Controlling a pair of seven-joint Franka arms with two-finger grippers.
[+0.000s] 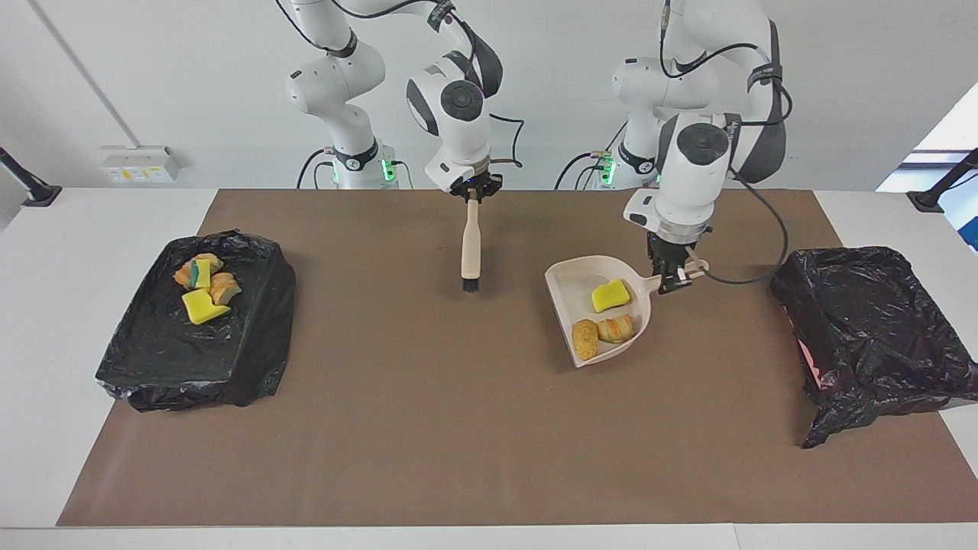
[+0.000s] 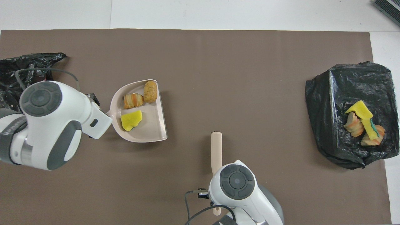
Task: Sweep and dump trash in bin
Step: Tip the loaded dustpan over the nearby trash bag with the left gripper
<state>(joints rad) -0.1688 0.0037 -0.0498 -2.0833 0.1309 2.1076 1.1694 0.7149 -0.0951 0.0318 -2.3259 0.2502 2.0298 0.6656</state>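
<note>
Left tool (image 1: 675, 279) clamped on handle of beige plastic dustpan (image 1: 569, 286), raised over brown desk mat (image 1: 458, 428) near black bag-lined bin (image 1: 871, 328) at left arm's end. In pan: yellow sponge piece (image 1: 611, 295), two orange-brown bread-like chunks (image 1: 602, 333). Right tool (image 1: 473, 191) clamped on beige brush (image 1: 471, 248), bristles hanging down, over mat middle. Remaining yellow and orange scraps (image 1: 202, 286) piled on black bag-covered tray (image 1: 160, 359) at right arm's end.

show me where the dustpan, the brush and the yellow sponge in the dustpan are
dustpan (image 1: 567, 284), facing view, bare floor of the pan.
brush (image 1: 471, 243), facing view, middle of the handle.
yellow sponge (image 2: 131, 120), overhead view, its top face.
</note>
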